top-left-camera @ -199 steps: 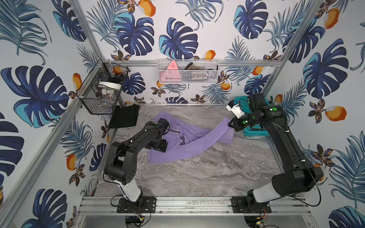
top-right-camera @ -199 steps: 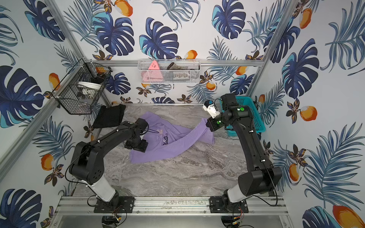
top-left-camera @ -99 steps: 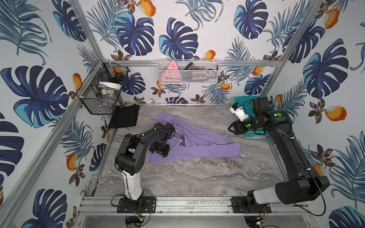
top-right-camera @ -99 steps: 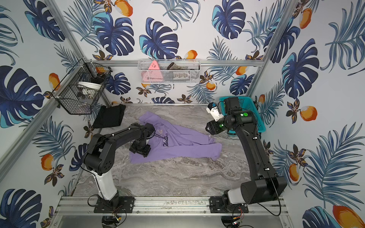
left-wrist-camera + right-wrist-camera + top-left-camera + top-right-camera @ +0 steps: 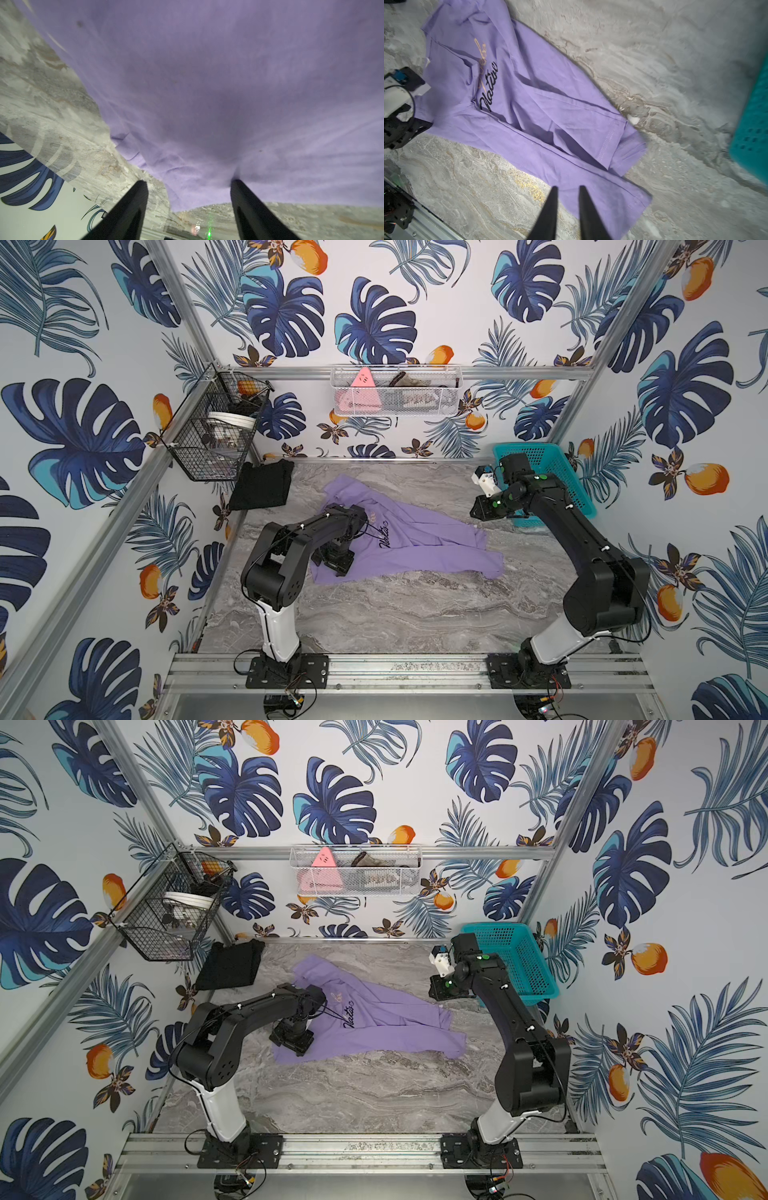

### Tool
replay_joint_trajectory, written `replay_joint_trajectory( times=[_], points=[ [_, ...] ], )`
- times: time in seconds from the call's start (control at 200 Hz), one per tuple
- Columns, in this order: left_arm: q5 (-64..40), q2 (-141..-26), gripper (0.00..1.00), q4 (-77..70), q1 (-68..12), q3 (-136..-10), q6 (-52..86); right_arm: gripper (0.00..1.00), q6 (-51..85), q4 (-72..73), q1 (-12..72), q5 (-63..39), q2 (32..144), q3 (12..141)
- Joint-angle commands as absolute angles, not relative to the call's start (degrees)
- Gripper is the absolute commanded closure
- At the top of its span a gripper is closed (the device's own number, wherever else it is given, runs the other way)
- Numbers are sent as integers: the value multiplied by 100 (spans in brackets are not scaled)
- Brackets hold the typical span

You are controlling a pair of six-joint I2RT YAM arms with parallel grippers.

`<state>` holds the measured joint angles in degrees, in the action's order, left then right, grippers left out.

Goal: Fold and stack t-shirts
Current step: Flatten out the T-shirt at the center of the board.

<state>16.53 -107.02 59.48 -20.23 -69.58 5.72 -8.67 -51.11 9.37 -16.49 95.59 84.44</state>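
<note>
As the eye moves back from the front rail over the marble table, the lavender-purple shirt comes first. It lies flat across the middle of the table, lengthwise from left to right, front up. Black cursive lettering crosses the chest, with fainter tan script above it. The shirt is partly folded along its length: a long crease runs through the body and one layer laps over another. A stitched sleeve hem shows toward the right end. The neck end points to the back left, and the collar there is hard to make out.

The left gripper stands low at the shirt's near left corner, jaws spread wide and clasping nothing. In the left wrist view one fingertip presses into the cloth while the other is over the table just off the hem. In both top views the left arm hides this corner and part of the chest.

The right gripper hangs in the air behind the shirt's right end, clear of the cloth. Its jaws are a narrow gap apart and empty.

Farther back, the black folded shirt sits in the back left corner against the wall, its folds too dark to read. A teal basket stands in the back right corner, partly hidden by the right arm. On the back wall a white mesh shelf holds a pink triangular item and other things I cannot identify.
</note>
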Motion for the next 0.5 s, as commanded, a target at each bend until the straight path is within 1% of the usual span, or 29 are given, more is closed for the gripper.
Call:
replay_joint_trajectory(
  times=[0.0, 0.05, 0.19, 0.285, 0.325, 0.41, 0.495],
  points=[
    [1797, -10586, 29, 6038, -2026, -6867, 403, 45, -649, -4772, 977, -1813, 9830, 8463],
    [1817, -10526, 29, 6022, -2025, -6798, 380, 43, -660, -4748, 976, -1765, 9922, 8440],
    [1841, -10365, 29, 5968, -2028, -6657, 337, 41, -754, -4539, 976, -1561, 10084, 8204],
    [1888, -10343, 35, 5983, -2017, -6653, 298, 40, -823, -4456, 976, -1602, 10261, 8210],
    [1956, -10353, 35, 6006, -2014, -6675, 308, 39, -807, -4436, 984, -1647, 10359, 8306],
    [2213, -10344, 33, 6051, -2013, -6711, 331, 38, -767, -4427, 1028, -1747, 10588, 8654],
    [2422, -10277, 23, 6085, -2008, -6744, 363, 38, -756, -4420, 1077, -1733, 10782, 9039]
  ],
)
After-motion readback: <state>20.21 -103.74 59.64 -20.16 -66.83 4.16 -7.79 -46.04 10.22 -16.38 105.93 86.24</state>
